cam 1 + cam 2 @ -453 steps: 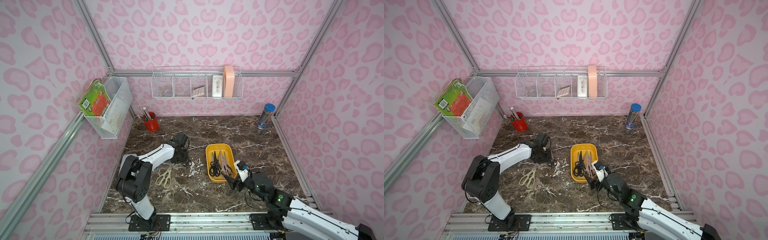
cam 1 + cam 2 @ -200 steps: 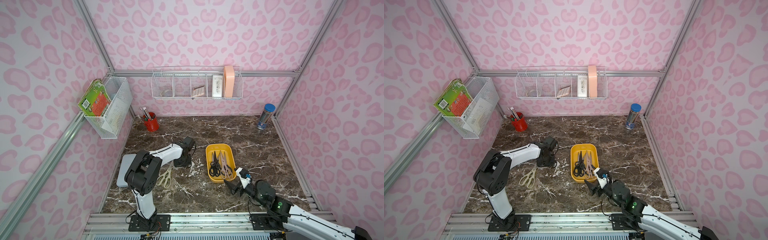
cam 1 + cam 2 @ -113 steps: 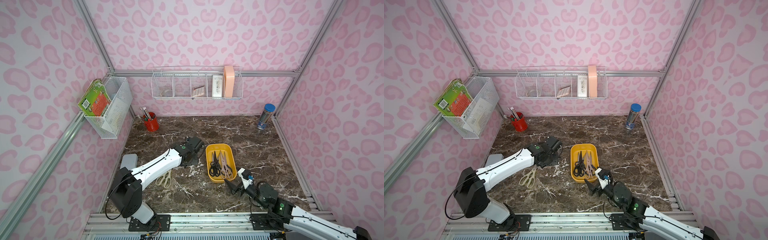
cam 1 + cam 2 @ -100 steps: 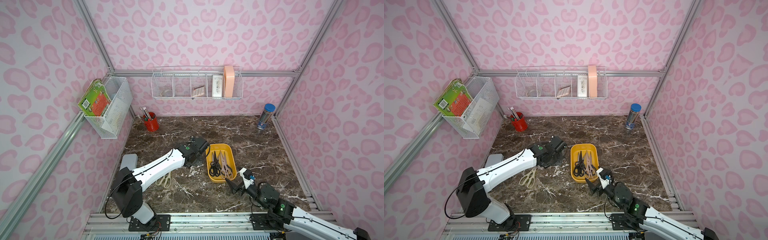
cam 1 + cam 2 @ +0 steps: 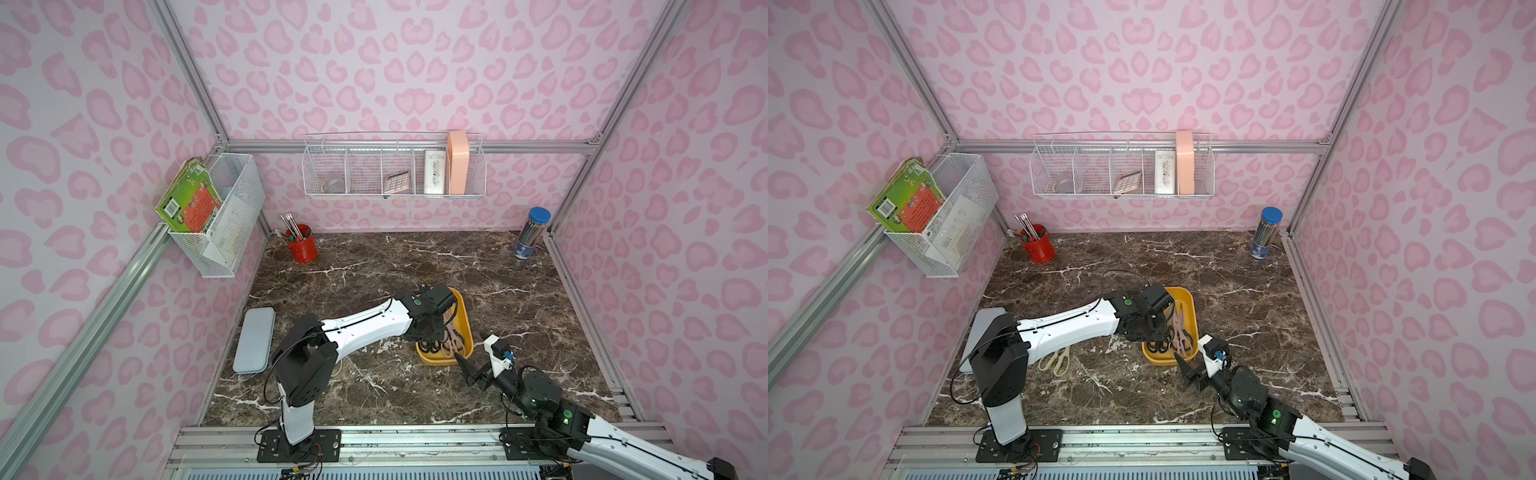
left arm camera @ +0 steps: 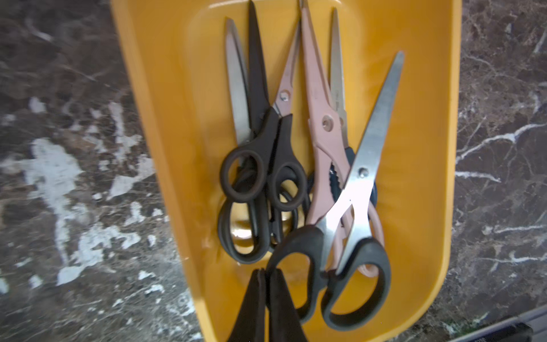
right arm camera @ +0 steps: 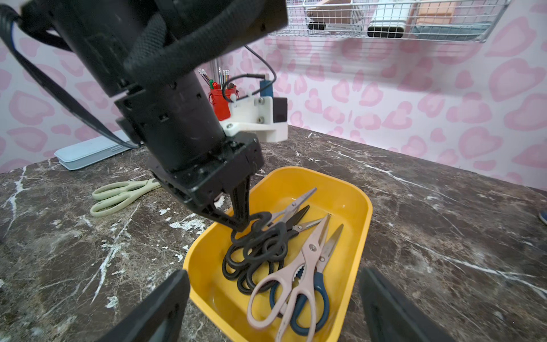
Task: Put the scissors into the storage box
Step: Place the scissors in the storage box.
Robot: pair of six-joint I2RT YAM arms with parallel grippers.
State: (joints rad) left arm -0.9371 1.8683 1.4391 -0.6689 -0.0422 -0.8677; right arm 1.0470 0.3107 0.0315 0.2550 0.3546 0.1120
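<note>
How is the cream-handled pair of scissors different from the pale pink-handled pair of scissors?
The cream-handled scissors lie on the dark marble table, outside the yellow plastic box; the pale pink-handled scissors lie inside it. The cream pair lies alone; the pink pair rests across a blue-handled pair, beside black-handled pairs. Both lie flat, and no gripper holds either.
</note>
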